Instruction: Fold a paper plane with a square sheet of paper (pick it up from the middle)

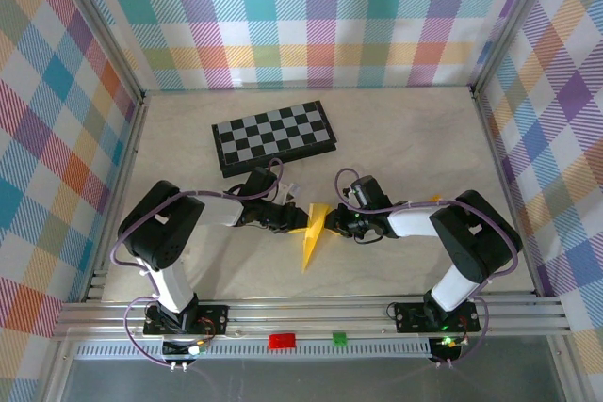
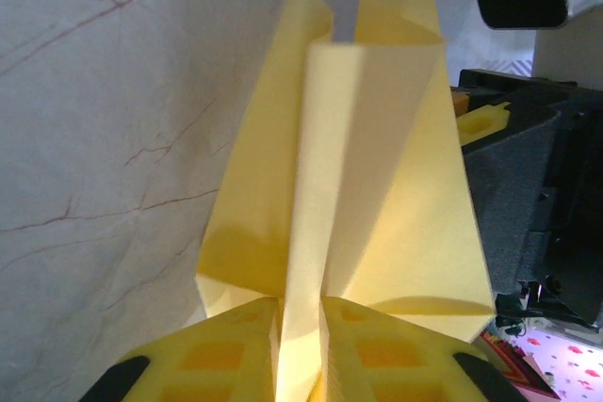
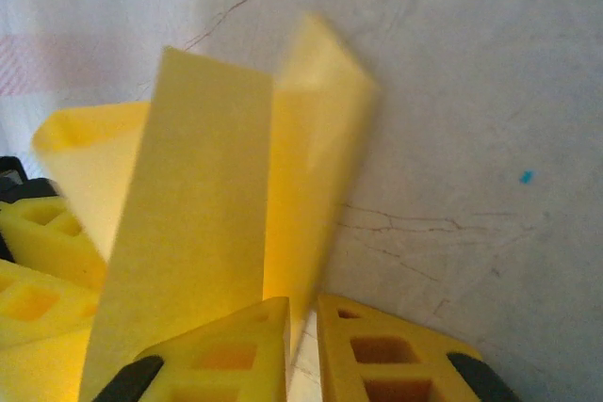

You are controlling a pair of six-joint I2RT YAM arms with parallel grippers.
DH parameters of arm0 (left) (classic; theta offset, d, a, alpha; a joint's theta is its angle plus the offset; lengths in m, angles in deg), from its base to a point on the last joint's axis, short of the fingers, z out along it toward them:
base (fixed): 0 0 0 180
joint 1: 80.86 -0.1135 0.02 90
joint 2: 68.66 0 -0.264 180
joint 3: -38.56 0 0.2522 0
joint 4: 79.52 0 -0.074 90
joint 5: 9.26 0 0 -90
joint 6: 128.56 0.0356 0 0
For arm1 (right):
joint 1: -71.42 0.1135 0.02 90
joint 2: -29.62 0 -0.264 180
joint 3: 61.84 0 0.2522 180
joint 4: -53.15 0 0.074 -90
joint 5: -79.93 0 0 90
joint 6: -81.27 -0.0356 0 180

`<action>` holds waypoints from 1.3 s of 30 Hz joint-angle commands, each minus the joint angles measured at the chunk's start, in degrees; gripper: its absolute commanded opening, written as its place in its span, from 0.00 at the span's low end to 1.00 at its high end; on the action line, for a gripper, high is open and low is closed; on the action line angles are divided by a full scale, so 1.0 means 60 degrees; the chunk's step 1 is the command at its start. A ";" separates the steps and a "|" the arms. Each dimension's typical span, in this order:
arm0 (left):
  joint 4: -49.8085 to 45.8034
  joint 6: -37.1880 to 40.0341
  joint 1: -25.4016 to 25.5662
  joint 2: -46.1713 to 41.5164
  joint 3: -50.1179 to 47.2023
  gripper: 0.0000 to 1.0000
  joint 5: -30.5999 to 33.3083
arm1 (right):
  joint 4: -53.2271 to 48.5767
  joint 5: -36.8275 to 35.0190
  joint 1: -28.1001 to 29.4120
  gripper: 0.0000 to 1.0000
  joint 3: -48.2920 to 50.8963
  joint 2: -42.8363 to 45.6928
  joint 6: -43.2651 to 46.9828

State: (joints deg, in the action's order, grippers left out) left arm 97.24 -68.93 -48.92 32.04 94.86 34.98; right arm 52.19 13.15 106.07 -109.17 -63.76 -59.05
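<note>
From either wrist, your own fingers cut off the near end of the slim, pointed yellow paper plane (image 1: 311,240), and its edges blur at the right. It sits between both end effectors. The left end effector (image 2: 300,317) is clamped on its centre crease and the right end effector (image 3: 301,322) is slightly open beside a flap, with the wings splayed.

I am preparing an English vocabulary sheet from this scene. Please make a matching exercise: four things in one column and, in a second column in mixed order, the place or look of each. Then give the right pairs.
Things
1. chessboard
2. paper plane
3. red tag
4. back wall

Descriptions
A. on the metal rail at the near edge
B. pastel checks
C. flat on the far part of the table
D. between the left gripper and the right gripper

Pairs: 1-C, 2-D, 3-A, 4-B
</note>
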 commanded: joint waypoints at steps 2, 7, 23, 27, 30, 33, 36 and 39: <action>0.0016 0.0213 0.0008 -0.0449 -0.0105 0.25 0.0265 | -0.0027 -0.0047 0.0099 0.17 -0.0136 0.0074 0.0020; 0.0136 0.0144 0.0008 -0.0456 -0.0171 0.26 0.0634 | -0.0024 -0.0091 0.0094 0.18 -0.0097 0.0117 0.0034; 0.0179 0.0027 0.0052 -0.0463 -0.0106 0.32 0.0991 | 0.0145 -0.0004 0.0098 0.18 -0.0046 0.0059 0.0072; 0.0194 -0.0003 0.0081 -0.0404 -0.0064 0.31 0.0964 | 0.0022 -0.0009 0.0091 0.18 -0.0133 0.0077 0.0128; 0.0267 0.0005 0.0111 -0.0473 -0.0064 0.29 0.0932 | 0.0000 -0.0025 0.0098 0.18 -0.0134 0.0122 0.0126; 0.0246 -0.0003 0.0125 -0.0593 -0.0062 0.25 0.1001 | -0.0024 -0.0034 0.0095 0.19 -0.0133 0.0181 0.0112; 0.0194 0.0037 0.0125 -0.0781 -0.0111 0.19 0.1120 | -0.0093 -0.0047 0.0098 0.19 -0.0127 0.0328 0.0115; 0.0202 0.0045 0.0140 -0.1077 -0.0230 0.12 0.1353 | -0.0162 -0.0101 0.0098 0.21 -0.0079 0.0643 0.0090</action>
State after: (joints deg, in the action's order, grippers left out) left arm 97.44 -69.15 -48.63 28.53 94.43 41.89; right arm 51.73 12.91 106.36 -109.14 -62.71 -59.05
